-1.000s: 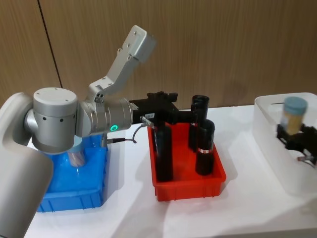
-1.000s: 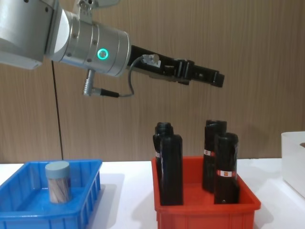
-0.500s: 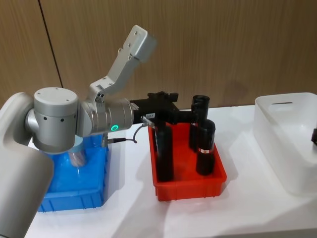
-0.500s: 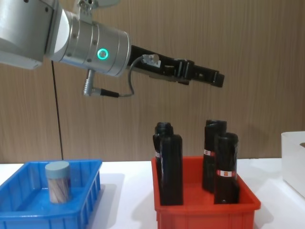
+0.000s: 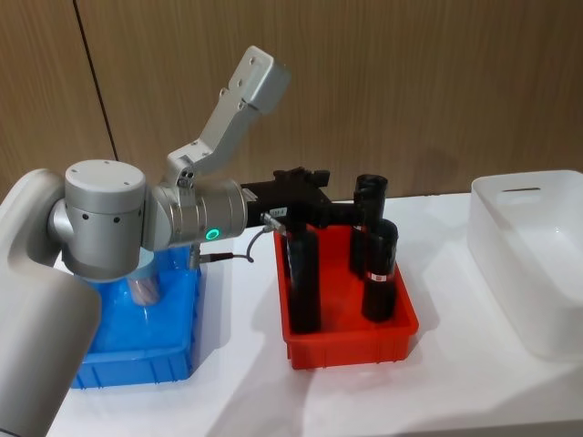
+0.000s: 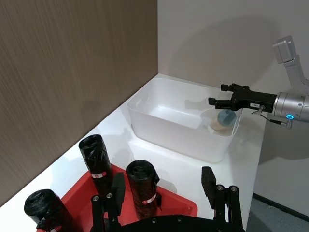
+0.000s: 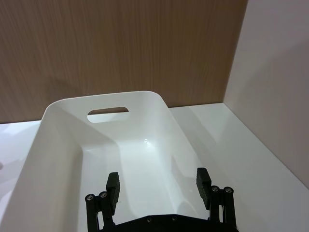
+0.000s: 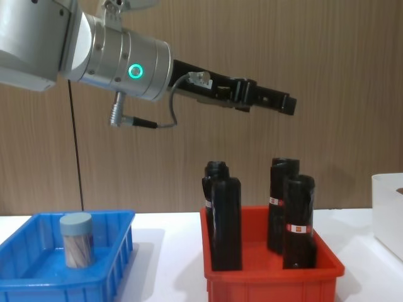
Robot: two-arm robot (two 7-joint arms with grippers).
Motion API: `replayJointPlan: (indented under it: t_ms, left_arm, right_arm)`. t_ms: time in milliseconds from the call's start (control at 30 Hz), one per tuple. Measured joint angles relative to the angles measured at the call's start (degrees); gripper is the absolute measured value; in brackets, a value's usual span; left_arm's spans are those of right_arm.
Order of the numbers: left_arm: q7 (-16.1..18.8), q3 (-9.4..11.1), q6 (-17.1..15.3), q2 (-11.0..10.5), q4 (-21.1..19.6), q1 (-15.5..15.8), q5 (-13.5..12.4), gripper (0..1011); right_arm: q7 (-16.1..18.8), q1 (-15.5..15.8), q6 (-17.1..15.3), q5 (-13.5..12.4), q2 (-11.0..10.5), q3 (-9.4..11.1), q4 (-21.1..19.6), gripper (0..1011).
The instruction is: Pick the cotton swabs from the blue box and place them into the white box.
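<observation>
blue plastic marks the blue box (image 8: 119,221) at the left end of the bench (image 5: 455,391). one jar of cotton swabs (image 8: 77,240) stands upright in it, grey-blue lid on top, and the head view shows it partly behind the left arm. the left gripper (image 8: 288,104) hangs high above the red bin (image 5: 351,350), over the tops of the black bottles (image 5: 303,282) and touching none. its jaws are wide apart with nothing between them. the red bin sits between the blue box and the white box (image 5: 510,196), which stands at the right end. the right gripper (image 7: 158,183) is over the white box, at the end away from the handle slot, its jaws spread wide and empty. in the left wrist view a second jar of cotton swabs (image 6: 223,120) shows through the translucent wall. it is inside the white box just beneath the right gripper, not between its jaws. whether it stands or lies tilted cannot be told.
</observation>
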State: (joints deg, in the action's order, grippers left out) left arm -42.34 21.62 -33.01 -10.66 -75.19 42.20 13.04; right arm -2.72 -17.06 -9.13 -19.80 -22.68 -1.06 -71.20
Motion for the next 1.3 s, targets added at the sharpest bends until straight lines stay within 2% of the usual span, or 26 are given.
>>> replayJointPlan:
  t_ms: [867, 1100, 1300]
  left_arm:
    - [0.23, 0.02, 0.26, -0.09, -0.14, -0.27, 0.0, 1000]
    - [3.25, 0.32, 2.55, -0.89, -1.4, -2.27, -0.05, 1000]
    - [8.28, 0.89, 6.36, -2.23, -3.57, -5.72, -0.25, 999]
  right_arm:
    - [0.01, 0.69, 1.17, 0.28, -0.14, 0.52, -0.33, 1001]
    - [0.65, 2.41, 1.79, 0.64, 0.23, -0.75, -3.3, 1001]
    - [1.65, 5.02, 2.71, 1.12, 0.75, -2.65, -7.8, 1001]
